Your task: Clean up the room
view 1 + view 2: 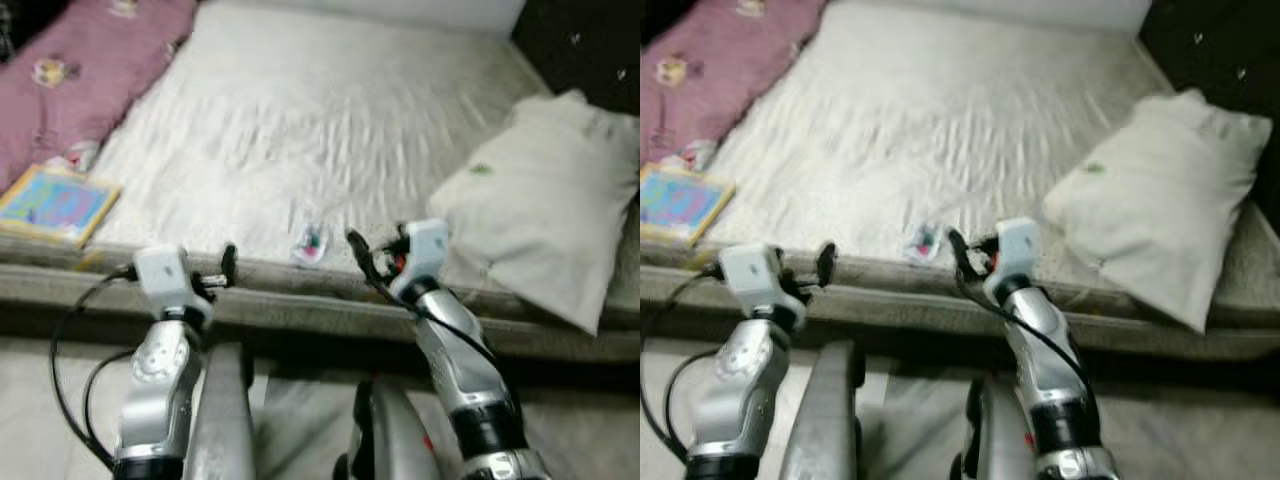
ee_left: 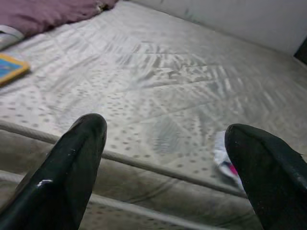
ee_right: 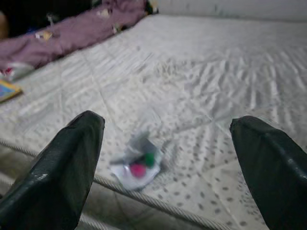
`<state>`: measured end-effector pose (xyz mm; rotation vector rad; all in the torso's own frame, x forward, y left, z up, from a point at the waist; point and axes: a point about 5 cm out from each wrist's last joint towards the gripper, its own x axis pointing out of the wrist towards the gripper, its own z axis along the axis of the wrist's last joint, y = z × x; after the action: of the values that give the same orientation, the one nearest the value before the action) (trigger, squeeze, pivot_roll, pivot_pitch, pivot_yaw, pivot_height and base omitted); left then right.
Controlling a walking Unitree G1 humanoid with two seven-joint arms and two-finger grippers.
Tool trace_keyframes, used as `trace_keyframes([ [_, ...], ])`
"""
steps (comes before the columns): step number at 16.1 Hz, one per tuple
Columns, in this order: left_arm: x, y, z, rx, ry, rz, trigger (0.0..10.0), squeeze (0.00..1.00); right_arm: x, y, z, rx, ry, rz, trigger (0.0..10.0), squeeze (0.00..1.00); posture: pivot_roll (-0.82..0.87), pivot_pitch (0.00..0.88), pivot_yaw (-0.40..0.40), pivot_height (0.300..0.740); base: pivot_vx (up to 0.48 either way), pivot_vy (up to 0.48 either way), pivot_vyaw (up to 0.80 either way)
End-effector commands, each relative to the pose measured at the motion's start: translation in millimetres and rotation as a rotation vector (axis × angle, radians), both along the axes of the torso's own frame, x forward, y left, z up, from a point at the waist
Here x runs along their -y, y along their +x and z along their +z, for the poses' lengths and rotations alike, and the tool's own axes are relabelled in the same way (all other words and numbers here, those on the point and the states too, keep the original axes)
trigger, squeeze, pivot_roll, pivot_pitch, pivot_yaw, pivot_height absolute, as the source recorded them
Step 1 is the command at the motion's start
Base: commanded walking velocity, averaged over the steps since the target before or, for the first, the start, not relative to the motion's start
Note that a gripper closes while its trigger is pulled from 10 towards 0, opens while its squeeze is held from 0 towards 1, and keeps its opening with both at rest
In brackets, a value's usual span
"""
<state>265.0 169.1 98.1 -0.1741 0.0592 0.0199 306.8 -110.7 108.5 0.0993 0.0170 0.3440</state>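
Right pincer (image 3: 165, 167) spread wide near wrapper (image 3: 135, 165) on mattress (image 1: 330, 130).

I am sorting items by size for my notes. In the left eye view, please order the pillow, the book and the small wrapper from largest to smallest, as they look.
1. pillow, clearly the largest.
2. book, at the mattress's left edge.
3. wrapper, the smallest, near the mattress's front edge.

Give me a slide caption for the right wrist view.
Open right gripper lined up on a small wrapper near the mattress edge.

Mattress (image 1: 330, 120) middle seems open between blanket (image 1: 70, 80) and pillow (image 1: 545, 215).
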Motion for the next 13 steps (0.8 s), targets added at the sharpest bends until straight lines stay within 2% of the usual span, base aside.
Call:
trace_keyframes([
  [1, 6.5, 4.8, 10.0, 0.036, -0.007, -0.019, 10.0, 0.0, 8.0, 2.0, 3.9, 0.013, -0.006, -0.018, 10.0, 0.0, 0.06, 0.095, -0.094, 0.576, 0.0, 0.0, 0.0],
  [2, 6.5, 4.9, 10.1, 0.036, -0.008, -0.02, 10.0, 0.0, 6.9, 1.8, 4.0, 0.013, -0.009, -0.01, 10.0, 0.0, 0.05, 0.098, -0.094, 0.576, 0.0, 0.0, 0.0],
  [6, 6.1, 5.7, 10.5, 0.036, -0.01, -0.022, 10.0, 0.0, 4.8, 2.0, 4.6, 0.016, -0.011, 0.003, 10.0, 0.0, 0.05, 0.102, -0.093, 0.531, 0.0, 0.0, 0.0],
  [12, 6.9, 8.9, 12.8, 0.046, -0.013, -0.024, 10.0, 0.0, 4.1, 3.8, 4.3, 0.005, -0.014, 0.01, 10.0, 0.0, 0.05, 0.109, -0.099, 0.527, 0.0, 0.0, 0.0],
  [13, 7.1, 9.3, 12.9, 0.046, -0.013, -0.025, 10.0, 0.0, 2.8, 3.2, 4.8, 0.013, 0.001, 0.023, 10.0, 0.0, 0.05, 0.108, -0.1, 0.512, 0.0, 0.0, 0.0],
])
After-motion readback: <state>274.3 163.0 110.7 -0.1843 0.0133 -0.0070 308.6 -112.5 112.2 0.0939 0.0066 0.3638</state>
